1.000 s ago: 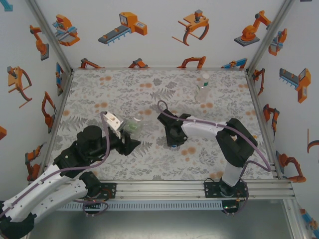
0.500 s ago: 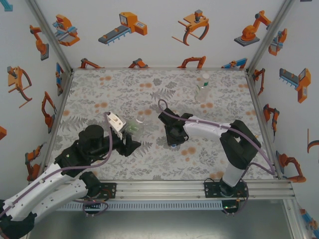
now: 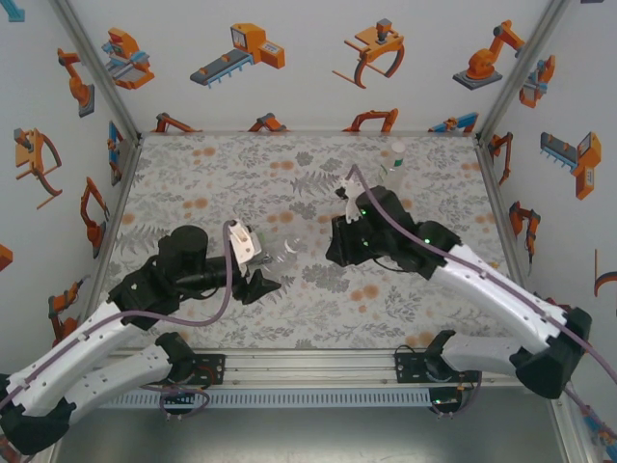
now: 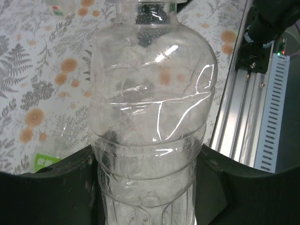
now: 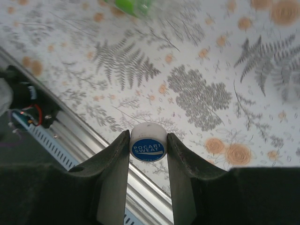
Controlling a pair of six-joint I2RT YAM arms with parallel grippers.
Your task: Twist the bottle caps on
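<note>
My left gripper point(image 4: 147, 187) is shut on the lower body of a colourless transparent bottle point(image 4: 150, 108), which is held nearly sideways between the black fingers point(image 4: 234, 187) with its mouth uncapped. From above, this bottle point(image 3: 287, 250) is held over the mat's middle by the left gripper point(image 3: 270, 272). My right gripper point(image 5: 148, 146) is shut on a white bottle cap point(image 5: 148, 142) with a blue printed top, held above the mat. In the top view the right gripper point(image 3: 337, 249) hovers just right of the held bottle. A second clear bottle point(image 3: 392, 177) with a white cap stands at the back right.
A transparent bottle with a green label point(image 4: 47, 161) lies on the mat behind the held bottle. A blurred green object point(image 5: 129, 5) sits at the far edge of the right wrist view. The aluminium rail point(image 3: 386, 365) runs along the near table edge.
The right arm has lifted off the mat and swung back and up with the cap between its fingers. The left arm has carried the bottle to the right, toward the right gripper.
</note>
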